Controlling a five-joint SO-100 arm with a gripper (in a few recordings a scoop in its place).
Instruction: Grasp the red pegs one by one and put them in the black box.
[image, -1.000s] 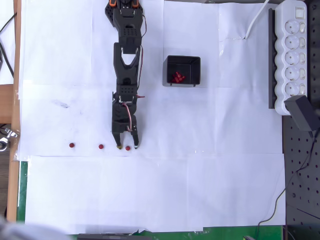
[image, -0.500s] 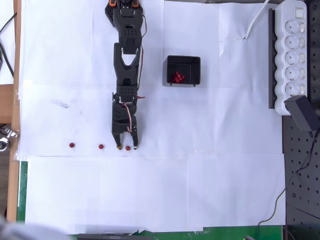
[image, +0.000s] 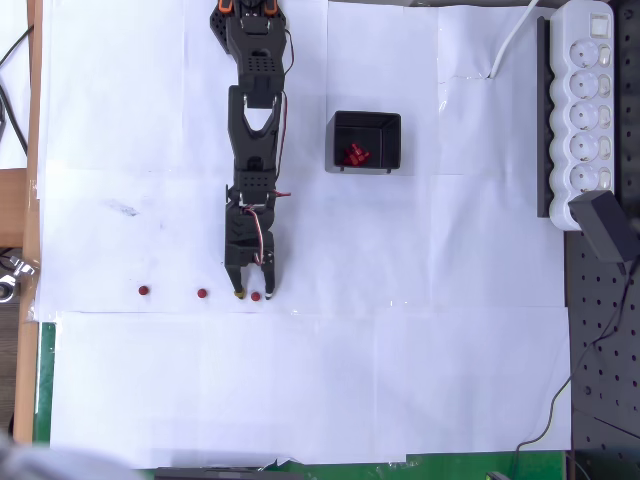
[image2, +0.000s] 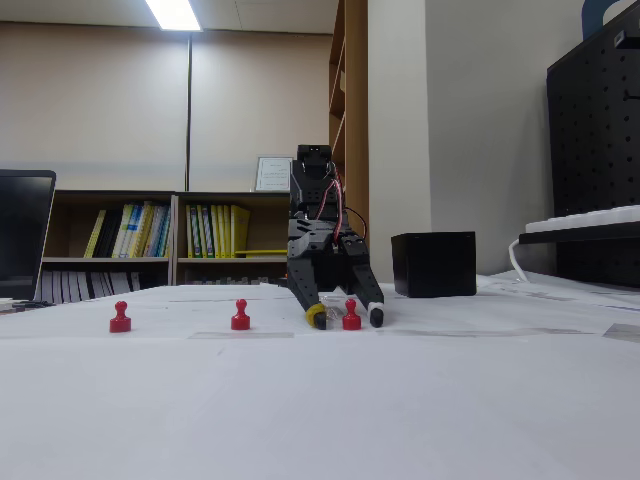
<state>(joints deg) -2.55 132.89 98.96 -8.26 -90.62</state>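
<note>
Three red pegs stand in a row on the white paper: one at the left (image: 144, 291) (image2: 120, 317), one in the middle (image: 202, 294) (image2: 240, 315), and one at the right (image: 256, 296) (image2: 351, 315). My gripper (image: 254, 293) (image2: 346, 317) is down at the table and open, its fingertips on either side of the right peg without closing on it. The black box (image: 367, 141) (image2: 433, 264) sits farther back to the right, with several red pegs (image: 356, 155) lying inside it.
A white power strip (image: 588, 105) and a black adapter (image: 607, 226) lie along the right edge of the table. A black pegboard (image: 605, 330) covers the right side. White paper sheets cover the table.
</note>
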